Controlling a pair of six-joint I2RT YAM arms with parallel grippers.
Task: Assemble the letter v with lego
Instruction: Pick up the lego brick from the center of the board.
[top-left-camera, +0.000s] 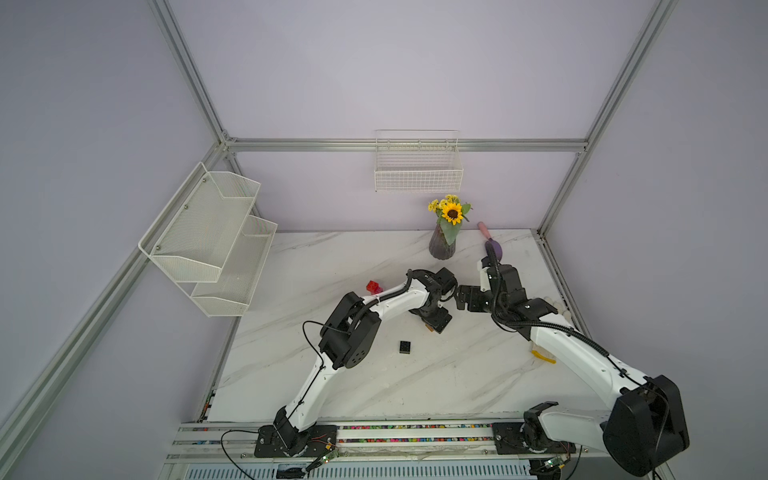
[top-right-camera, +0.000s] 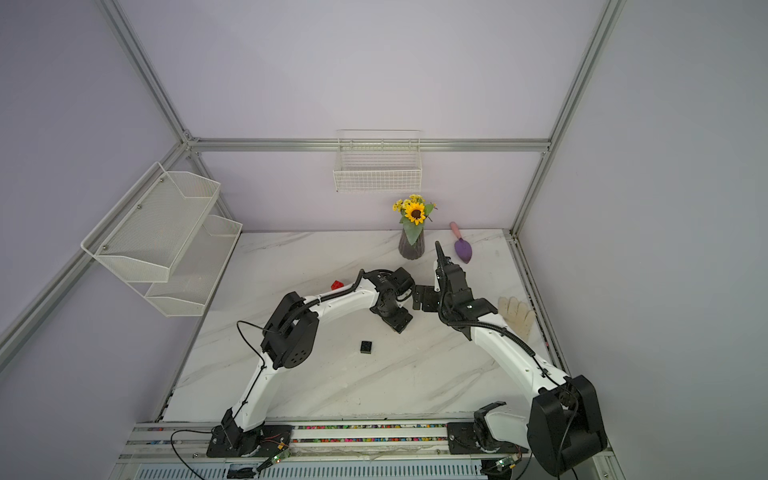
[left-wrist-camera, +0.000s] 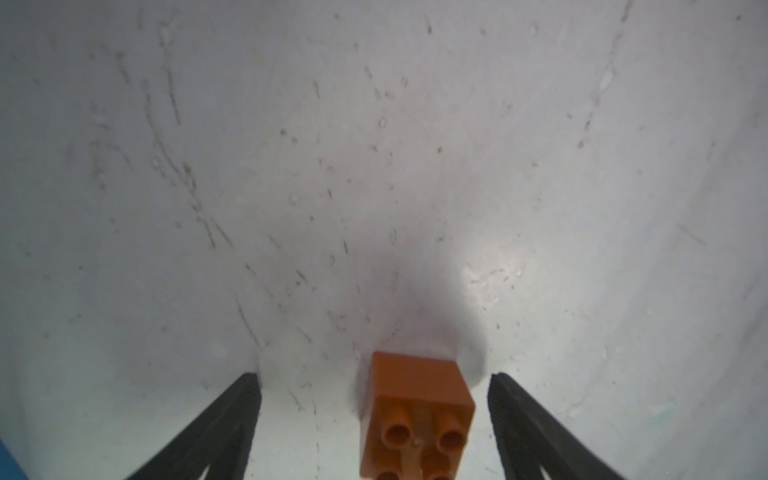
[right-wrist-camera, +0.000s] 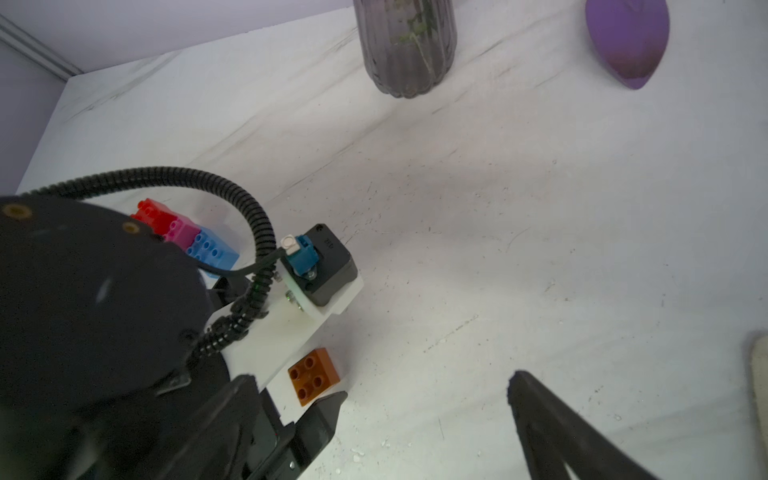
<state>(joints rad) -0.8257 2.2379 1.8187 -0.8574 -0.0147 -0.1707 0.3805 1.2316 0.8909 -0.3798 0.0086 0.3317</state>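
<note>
An orange-brown lego brick (left-wrist-camera: 415, 407) rests on the white table between the spread fingers of my left gripper (left-wrist-camera: 374, 376), which is open and touches neither side of it. The right wrist view shows the same orange brick (right-wrist-camera: 313, 376) with a left fingertip (right-wrist-camera: 328, 409) beside it. Behind the left wrist sit joined red (right-wrist-camera: 151, 214), pink (right-wrist-camera: 180, 232) and blue (right-wrist-camera: 212, 249) bricks. The red brick (top-left-camera: 374, 286) shows in both top views. A black brick (top-left-camera: 405, 347) lies alone nearer the front. My right gripper (right-wrist-camera: 380, 376) hangs open and empty beside the left one.
A dark vase with a sunflower (top-left-camera: 441, 245) and a purple trowel (top-right-camera: 462, 249) stand at the back. A pale glove (top-right-camera: 517, 316) lies at the right edge by the right arm. A wire basket (top-left-camera: 417, 166) and mesh shelves (top-left-camera: 208, 232) hang on the walls.
</note>
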